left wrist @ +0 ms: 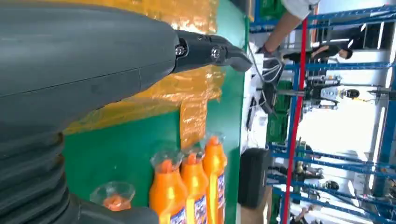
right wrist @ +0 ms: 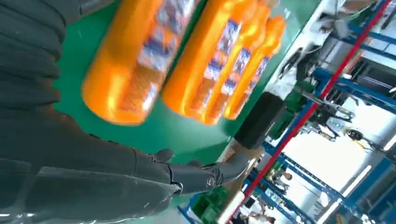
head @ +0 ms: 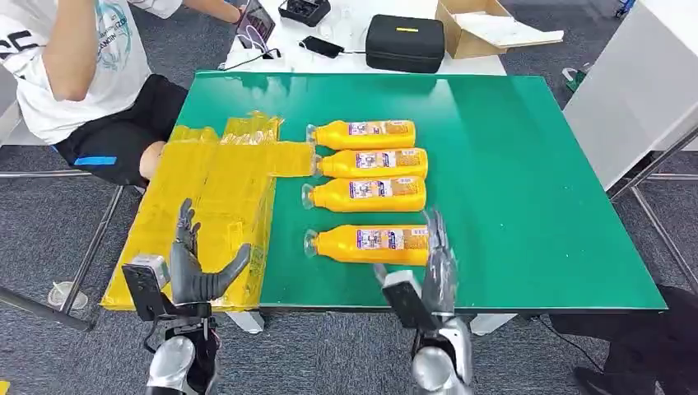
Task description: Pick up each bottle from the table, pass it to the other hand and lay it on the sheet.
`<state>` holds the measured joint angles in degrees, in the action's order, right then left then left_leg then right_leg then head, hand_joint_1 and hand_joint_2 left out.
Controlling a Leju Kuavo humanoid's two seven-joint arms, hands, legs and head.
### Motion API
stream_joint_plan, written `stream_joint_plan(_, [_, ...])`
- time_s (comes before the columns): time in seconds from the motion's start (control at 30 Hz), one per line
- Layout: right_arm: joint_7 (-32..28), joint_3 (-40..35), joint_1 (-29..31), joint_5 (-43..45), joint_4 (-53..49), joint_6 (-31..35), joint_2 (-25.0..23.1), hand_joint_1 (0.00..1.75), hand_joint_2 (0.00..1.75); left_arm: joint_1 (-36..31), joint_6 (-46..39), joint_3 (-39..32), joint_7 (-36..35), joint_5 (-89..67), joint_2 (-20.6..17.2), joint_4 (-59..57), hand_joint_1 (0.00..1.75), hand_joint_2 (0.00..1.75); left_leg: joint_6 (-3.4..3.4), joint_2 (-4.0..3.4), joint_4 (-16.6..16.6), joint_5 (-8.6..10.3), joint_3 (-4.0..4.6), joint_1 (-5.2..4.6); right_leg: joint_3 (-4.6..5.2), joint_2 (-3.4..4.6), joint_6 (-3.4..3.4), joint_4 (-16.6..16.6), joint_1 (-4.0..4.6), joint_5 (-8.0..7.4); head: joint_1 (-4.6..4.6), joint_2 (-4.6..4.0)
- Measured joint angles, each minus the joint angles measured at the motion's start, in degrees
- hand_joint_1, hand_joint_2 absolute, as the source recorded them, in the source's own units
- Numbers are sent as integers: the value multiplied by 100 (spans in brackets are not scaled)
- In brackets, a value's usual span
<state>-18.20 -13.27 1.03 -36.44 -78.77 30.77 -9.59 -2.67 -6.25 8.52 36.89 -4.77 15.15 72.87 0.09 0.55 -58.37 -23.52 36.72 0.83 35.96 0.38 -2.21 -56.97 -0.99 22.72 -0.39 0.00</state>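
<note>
Head view: four orange plastic bottles (head: 369, 185) lying in a row on green table (head: 527, 206), right of crinkled yellow sheet (head: 206, 214)
Left hand (head: 196, 267): open, empty, over sheet's near edge
Right hand (head: 436, 263): fingers spread, empty, beside base of nearest bottle (head: 366, 244)

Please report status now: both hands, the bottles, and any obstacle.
Left hand open over yellow sheet, holding nothing. Right hand open beside nearest bottle, not gripping. Four bottles lying on green table, none on sheet. Nothing in the way.
</note>
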Motion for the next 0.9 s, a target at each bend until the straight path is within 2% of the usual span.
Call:
stream_joint_plan(0.13, [310, 98, 272, -100, 68, -266, 151, 0, 175, -1, -44, -44, 35, -70, 4, 11, 0, 175, 0, 1, -1, 0, 0, 0, 0, 0, 0, 0, 0, 0, 0, 0])
stream_joint_plan(0.33, [382, 151, 433, -129, 151, -330, 253, 0, 175, -16, -46, -76, 46, -87, 13, 13, 0, 175, -1, 0, 0, -1, 1, 1, 2, 0, 0, 0, 1, 1, 0, 0])
stream_joint_plan(0.47, [809, 144, 494, -288, 223, -850, 341, 0, 175, -50, -162, -105, 48, -286, 13, 13, 0, 175, -1, 1, 0, -1, 2, 1, 2, 0, 0, 0, 1, 1, 0, 0])
stream_joint_plan(0.77, [1358, 2, 740, -614, 557, -1400, 535, 0, 175, -233, -170, -142, -26, -485, 13, -90, 0, 175, 0, 2, 0, 0, 3, 0, 1, 0, -1, 0, 1, -1, 0, 0])
stream_joint_plan(0.9, [1704, -221, 921, -824, 924, -2043, 725, 0, 175, -356, -271, -166, -107, -592, 13, -175, 0, 175, 0, 2, 0, 0, 4, 1, 2, -1, -1, 0, 1, 0, 0, 0])
